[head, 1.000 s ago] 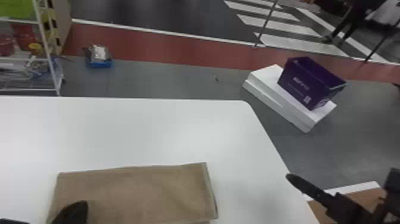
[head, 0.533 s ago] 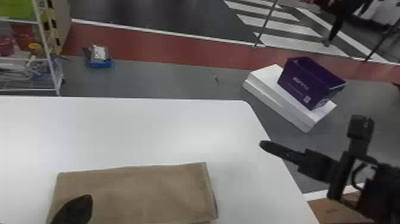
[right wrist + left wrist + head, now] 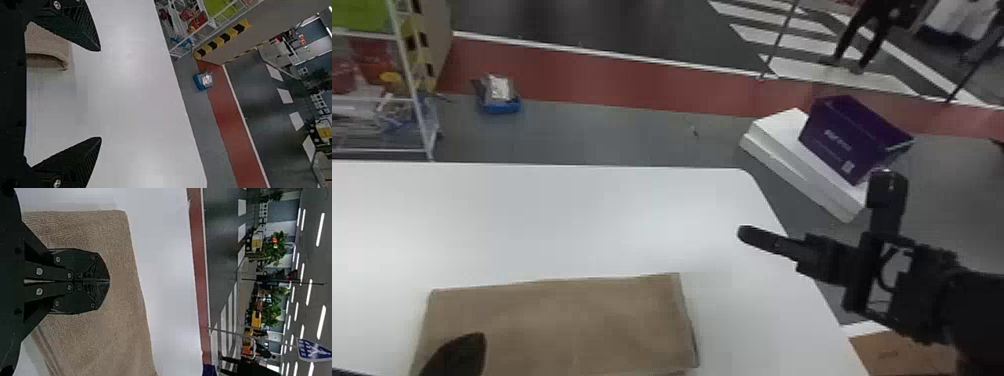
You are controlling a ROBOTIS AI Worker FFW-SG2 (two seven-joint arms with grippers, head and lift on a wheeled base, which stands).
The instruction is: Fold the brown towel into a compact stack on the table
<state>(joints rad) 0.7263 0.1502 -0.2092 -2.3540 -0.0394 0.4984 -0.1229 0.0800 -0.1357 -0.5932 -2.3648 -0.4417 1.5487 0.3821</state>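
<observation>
My left gripper (image 3: pixel 457 352) shows at the bottom left of the head view, over the left part of the brown towel (image 3: pixel 567 320). The towel lies folded in a flat rectangle near the table's front. In the left wrist view the left gripper (image 3: pixel 109 281) is shut, its fingertips together above the towel (image 3: pixel 113 333); no cloth can be seen between them. Over the table's right edge is my right gripper (image 3: pixel 749 235), to the right of the towel. The right wrist view has this gripper (image 3: pixel 101 94) wide open, with the towel's folded end (image 3: pixel 49 45) beyond one finger.
The white table (image 3: pixel 557 215) extends behind and to the right of the towel. Past its right corner, a purple box (image 3: pixel 852 137) rests on white boxes (image 3: pixel 797 160) on the floor. A wire shelf (image 3: pixel 382 100) stands beyond the table at the left.
The right arm has come in from the right edge, its gripper moving left and farther forward to the table's right edge. The left gripper has shifted slightly right over the towel, which looks unchanged.
</observation>
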